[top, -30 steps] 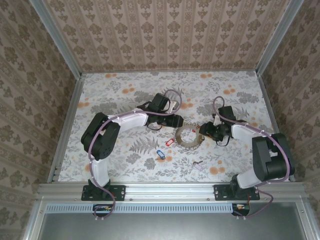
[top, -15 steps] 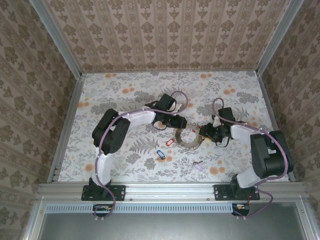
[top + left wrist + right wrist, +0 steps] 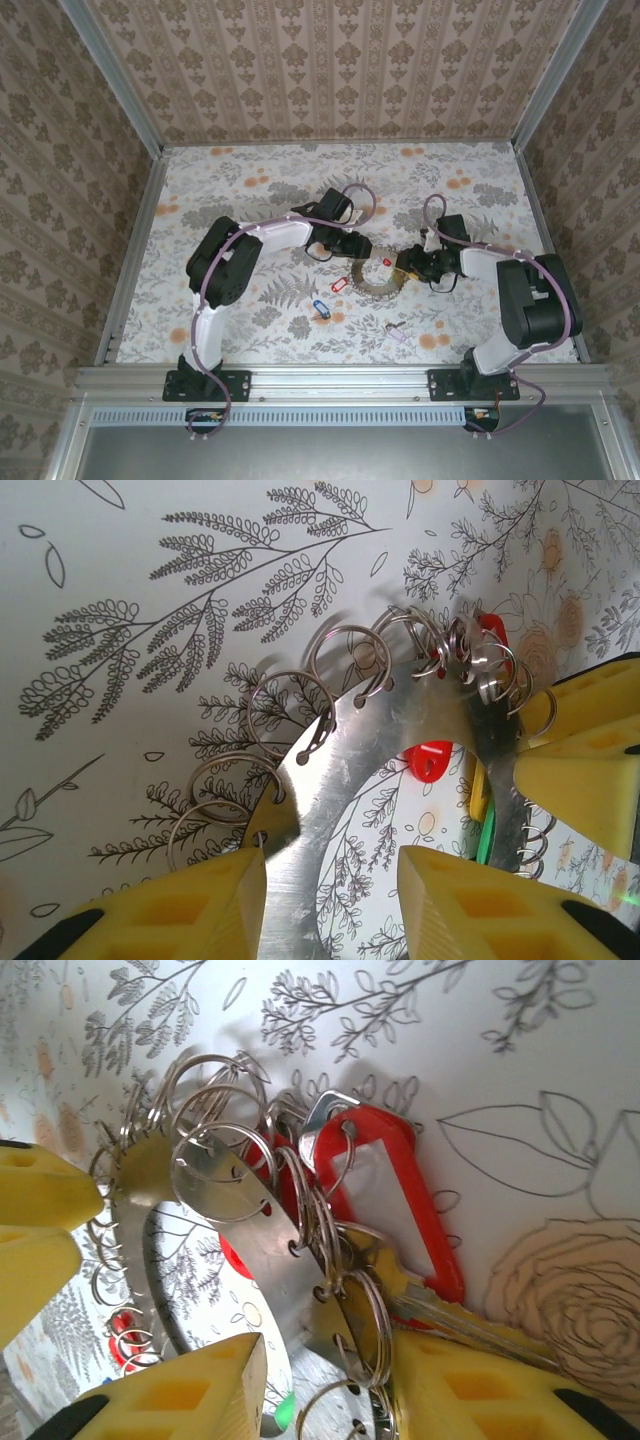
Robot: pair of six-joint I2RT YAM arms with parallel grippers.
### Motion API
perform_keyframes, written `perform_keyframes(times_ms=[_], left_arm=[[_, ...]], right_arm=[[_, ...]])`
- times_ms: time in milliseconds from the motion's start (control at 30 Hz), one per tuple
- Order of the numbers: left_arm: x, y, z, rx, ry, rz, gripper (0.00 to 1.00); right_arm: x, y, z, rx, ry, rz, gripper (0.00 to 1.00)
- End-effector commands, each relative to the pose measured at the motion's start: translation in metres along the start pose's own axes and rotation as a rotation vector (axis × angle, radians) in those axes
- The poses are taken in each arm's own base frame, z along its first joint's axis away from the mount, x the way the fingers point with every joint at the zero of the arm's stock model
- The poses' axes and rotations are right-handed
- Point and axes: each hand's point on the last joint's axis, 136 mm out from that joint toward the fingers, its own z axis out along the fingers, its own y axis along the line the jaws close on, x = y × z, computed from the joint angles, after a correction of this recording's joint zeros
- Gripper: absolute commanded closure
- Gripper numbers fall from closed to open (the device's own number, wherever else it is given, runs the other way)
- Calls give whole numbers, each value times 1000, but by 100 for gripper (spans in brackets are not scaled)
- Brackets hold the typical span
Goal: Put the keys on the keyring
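Keyring [image 3: 378, 275]: laid flat on the surface, a hand at each side.
Left hand [image 3: 330, 885]: part open over its metal plate.
Right hand [image 3: 325, 1380]: closing on it by the red key [image 3: 385, 1200].
Advice: both grips were best made firm.

Keyring [image 3: 378, 272] hemmed between both arms

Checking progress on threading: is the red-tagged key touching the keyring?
Touching. In the right wrist view, the red-tagged key lies against the keyring, its small loops overlapping the tag's head with no gap.
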Motion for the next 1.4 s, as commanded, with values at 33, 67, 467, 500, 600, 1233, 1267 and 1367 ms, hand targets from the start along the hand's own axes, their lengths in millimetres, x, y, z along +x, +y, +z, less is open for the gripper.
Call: perform_keyframes(times_ms=[33, 67, 467, 500, 600, 1233, 1267, 1367], left_arm=[[19, 26, 14, -71, 69, -27, 60], [19, 27, 14, -71, 70, -28, 60], [13, 25, 5, -79, 49, -16, 60], [11, 24, 2, -82, 42, -12, 60], [2, 17, -8, -82, 8, 8, 58], [-57, -12, -151, -61, -482, -46, 28], [-60, -16, -159, -25, -518, -60, 27], [-64, -30, -177, 69, -589, -87, 22]], right_arm=[[6, 9, 3, -87, 40, -43, 62], [7, 10, 3, -97, 47, -53, 62], [5, 8, -4, -101, 33, -93, 80], [5, 9, -6, -100, 28, -98, 82], [3, 13, -12, -108, 16, -106, 87], [-39, 100, -97, -334, -238, -106, 92], [-43, 106, -104, -352, -261, -99, 92], [-52, 122, -121, -403, -319, -75, 92]])
